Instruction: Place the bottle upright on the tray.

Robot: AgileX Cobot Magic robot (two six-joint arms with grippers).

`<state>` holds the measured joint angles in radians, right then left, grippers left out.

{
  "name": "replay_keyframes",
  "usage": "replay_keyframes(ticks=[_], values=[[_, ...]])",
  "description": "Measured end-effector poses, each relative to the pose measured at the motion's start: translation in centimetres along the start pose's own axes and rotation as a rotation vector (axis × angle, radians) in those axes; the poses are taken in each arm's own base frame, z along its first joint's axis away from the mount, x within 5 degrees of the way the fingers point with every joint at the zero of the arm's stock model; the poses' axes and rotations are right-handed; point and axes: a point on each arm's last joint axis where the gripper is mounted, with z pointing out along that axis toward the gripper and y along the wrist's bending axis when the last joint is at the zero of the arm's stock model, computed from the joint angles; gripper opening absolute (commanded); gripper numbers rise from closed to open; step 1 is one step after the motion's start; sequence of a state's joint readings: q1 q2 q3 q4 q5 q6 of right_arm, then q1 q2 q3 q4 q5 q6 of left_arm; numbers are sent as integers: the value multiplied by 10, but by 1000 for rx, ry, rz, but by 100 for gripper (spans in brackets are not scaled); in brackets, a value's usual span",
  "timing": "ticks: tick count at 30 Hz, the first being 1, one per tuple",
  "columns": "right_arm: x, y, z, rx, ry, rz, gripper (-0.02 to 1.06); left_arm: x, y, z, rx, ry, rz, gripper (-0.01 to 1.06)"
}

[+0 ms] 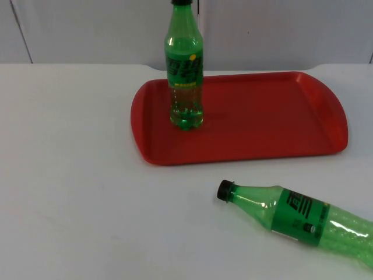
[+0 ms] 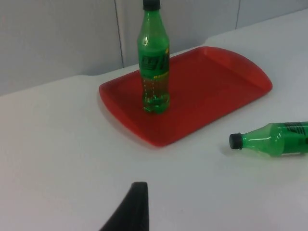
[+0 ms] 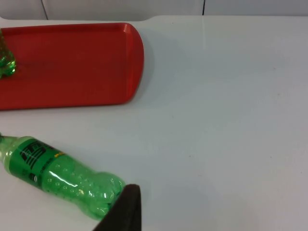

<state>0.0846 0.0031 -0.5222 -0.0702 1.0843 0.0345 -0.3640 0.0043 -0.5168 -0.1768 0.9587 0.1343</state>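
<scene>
White bench (image 1: 70,175) runs back to a grey wall. One bottle (image 1: 185,70) already stands upright on the red tray (image 1: 280,125); a second bottle (image 1: 297,219) lies on its side on the bench just in front of it, cap toward the left arm. Both arms wait, and I cannot tell how their jaws stand. Next, probably, the right arm grasps the lying bottle's body.

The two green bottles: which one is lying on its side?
The green bottle on the white table in front of the red tray; the other bottle stands upright on the tray.
</scene>
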Motion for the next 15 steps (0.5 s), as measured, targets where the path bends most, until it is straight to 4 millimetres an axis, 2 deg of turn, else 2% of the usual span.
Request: replay_keyframes(ticks=[4,7,15], values=[[0,0,0,0,0,0,105,2,3,0,-34,26,-19,105],[0,0,0,0,0,0,105,11,9,-1,-94,115,-8,105],[0,0,0,0,0,0,105,14,10,0,-109,146,-3,105]])
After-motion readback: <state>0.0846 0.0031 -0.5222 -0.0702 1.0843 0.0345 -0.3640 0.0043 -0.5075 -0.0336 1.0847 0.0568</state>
